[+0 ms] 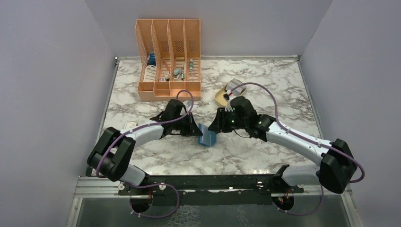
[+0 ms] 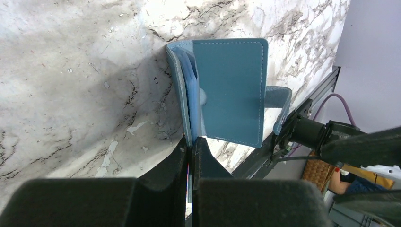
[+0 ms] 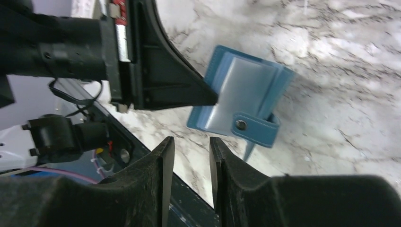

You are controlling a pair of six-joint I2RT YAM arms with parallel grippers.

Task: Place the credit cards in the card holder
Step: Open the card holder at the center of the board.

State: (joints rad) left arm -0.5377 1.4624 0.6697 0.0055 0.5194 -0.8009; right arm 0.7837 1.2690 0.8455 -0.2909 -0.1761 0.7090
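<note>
The teal-blue card holder (image 1: 206, 136) stands open on edge on the marble between my two grippers. My left gripper (image 2: 191, 143) is shut on the edge of one of its flaps (image 2: 187, 94); the outer cover (image 2: 231, 90) faces the left wrist camera. In the right wrist view the card holder (image 3: 257, 130) shows its strap with a pale stud, and a shiny grey card face (image 3: 241, 87) sits inside it. My right gripper (image 3: 191, 144) hangs open just above and to the right of it with nothing between its fingers. More credit cards (image 1: 235, 86) lie on the beige tray behind.
The beige oval tray (image 1: 219, 98) sits behind my right arm. An orange slotted file rack (image 1: 169, 59) with small items stands at the back left. A small pale box (image 1: 130, 124) lies by my left arm. The table's near edge rail (image 3: 137, 156) is well away from my right gripper.
</note>
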